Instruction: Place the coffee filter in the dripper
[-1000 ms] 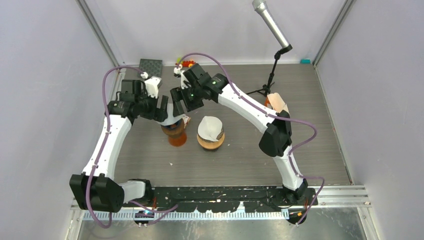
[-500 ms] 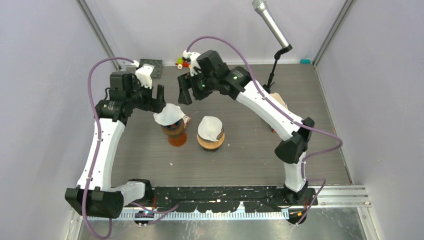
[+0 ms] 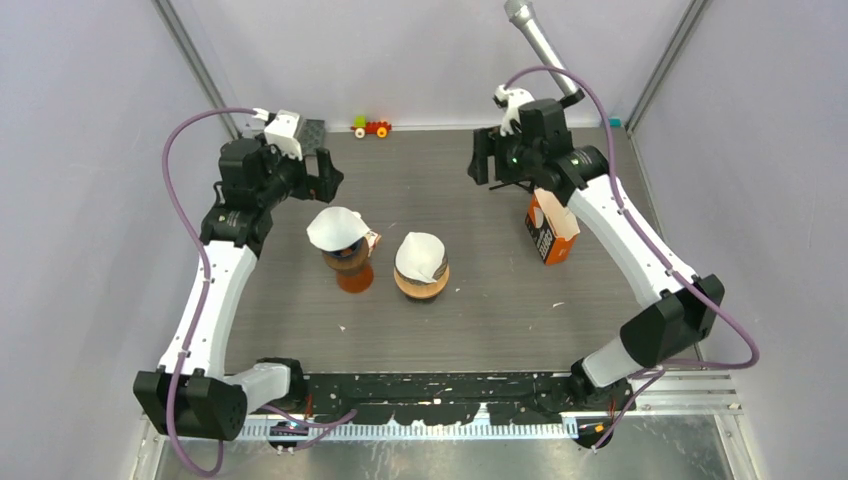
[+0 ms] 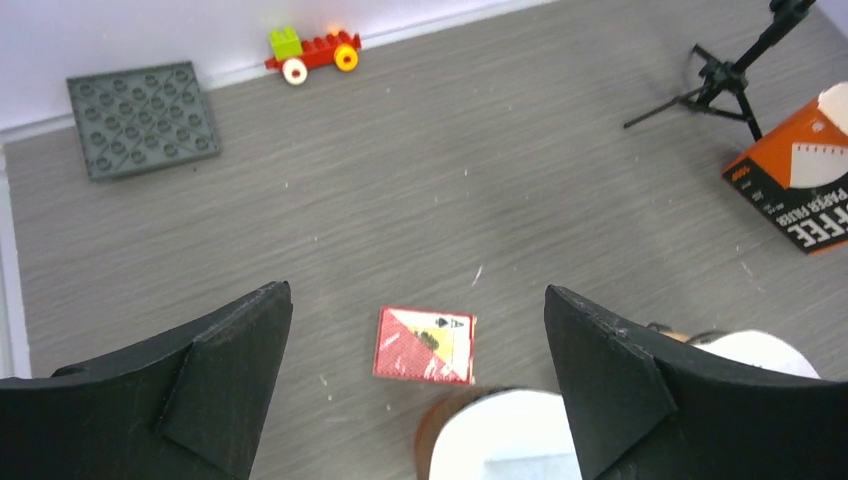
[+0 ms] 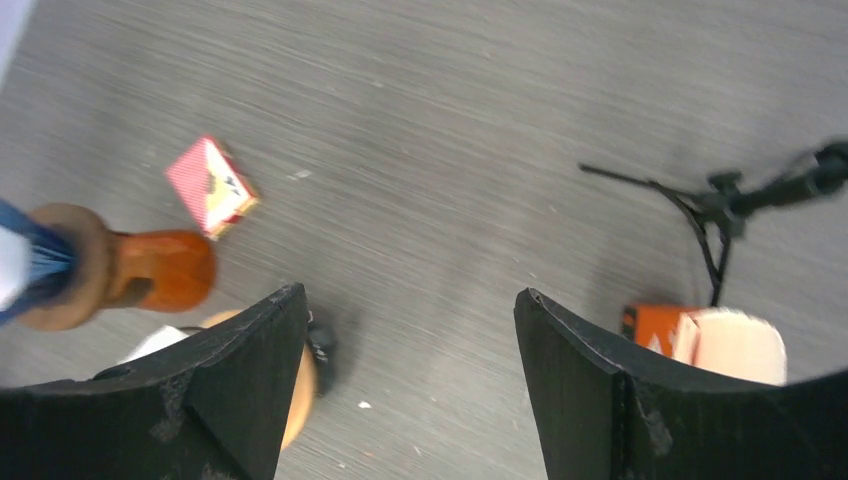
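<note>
A white coffee filter (image 3: pixel 337 228) sits in the mouth of the orange-brown dripper (image 3: pixel 350 272), left of centre. Another filter (image 3: pixel 420 256) rests in a light wooden dripper (image 3: pixel 421 284) beside it. My left gripper (image 3: pixel 325 176) hangs open and empty behind the orange-brown dripper. In the left wrist view the filter (image 4: pixel 505 440) and the dripper rim (image 4: pixel 438 432) lie below the left gripper (image 4: pixel 417 293). My right gripper (image 3: pixel 480 160) is open and empty at the back right, far from both drippers. The right wrist view shows the dripper (image 5: pixel 150 268) at its left edge, left of the right gripper (image 5: pixel 410 298).
An orange box of coffee filters (image 3: pixel 550 228) stands at the right, below the right arm. A microphone on a tripod (image 3: pixel 540 45) rises at the back right. A red packet (image 4: pixel 424 345) lies behind the dripper. A toy car (image 3: pixel 371 127) and a grey baseplate (image 4: pixel 140 118) sit by the back wall.
Both grippers have left the orange-brown dripper, where the filter stays. The left one drew back and opened wider. The right arm swung far to the back right.
</note>
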`<state>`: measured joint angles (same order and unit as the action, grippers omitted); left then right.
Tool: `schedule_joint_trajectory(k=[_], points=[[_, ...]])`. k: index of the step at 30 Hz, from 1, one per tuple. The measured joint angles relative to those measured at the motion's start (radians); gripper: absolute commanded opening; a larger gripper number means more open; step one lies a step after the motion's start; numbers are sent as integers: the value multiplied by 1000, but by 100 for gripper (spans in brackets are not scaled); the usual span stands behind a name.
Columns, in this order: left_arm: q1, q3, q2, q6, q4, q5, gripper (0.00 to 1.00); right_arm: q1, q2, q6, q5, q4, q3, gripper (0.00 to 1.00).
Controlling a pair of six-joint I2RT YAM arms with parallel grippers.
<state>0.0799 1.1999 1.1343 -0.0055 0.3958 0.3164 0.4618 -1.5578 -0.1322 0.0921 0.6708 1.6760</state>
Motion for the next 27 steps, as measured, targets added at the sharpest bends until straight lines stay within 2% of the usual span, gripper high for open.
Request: schedule_joint_trajectory(k=[4,9,16,27], points=[[0,1,36,-22,-85,9,100,-62,111,18,-52,-93,-212,85],[-1,-2,66,-43,-164,8,100,-80,263,63,-174,-180,-359,86],[-1,-8,66,-68,-231,16,100,-88,401,127,-250,-300,-425,88],[-1,-14,31,-68,-219,51,100,-100,422,161,-247,-312,-448,88]])
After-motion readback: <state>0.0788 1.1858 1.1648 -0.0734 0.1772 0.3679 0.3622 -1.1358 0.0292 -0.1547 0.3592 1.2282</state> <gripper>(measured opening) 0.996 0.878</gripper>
